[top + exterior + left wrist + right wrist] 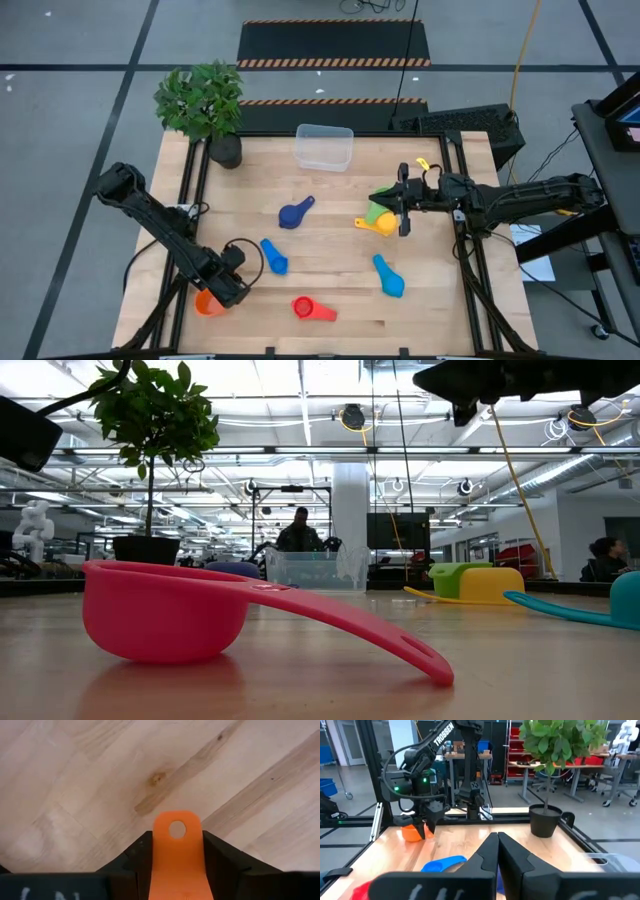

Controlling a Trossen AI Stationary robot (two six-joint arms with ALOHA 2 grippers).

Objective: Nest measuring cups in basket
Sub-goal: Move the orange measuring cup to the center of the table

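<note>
I've got the orange cup [209, 302] at the near-left corner of the table [340, 270], w/ the left gripper [232, 287] on it. In the left wrist view the cup's flat handle [177, 855] sits pinched between the jaws, partly closed on it, hole end sticking out over the wood. From the right wrist view the cup hangs tilted just at the table surface; can't tell if it's touching.

Other cups are spread over the table: red cup [312, 308] near the front edge, a blue cup [273, 255] just right of the left gripper, dark blue cup [295, 212] mid-table, light blue cup [388, 276] right of centre, and the green cup [378, 210] & yellow cup [378, 224] touching each other.

Basket [323, 146] is at the far edge, centre, well apart from the orange cup.

Right gripper [402, 201] hovers above the green/yellow pair, jaws fully closed on nothing.

Potted plant [205, 105] stands at the far-left corner.
</note>
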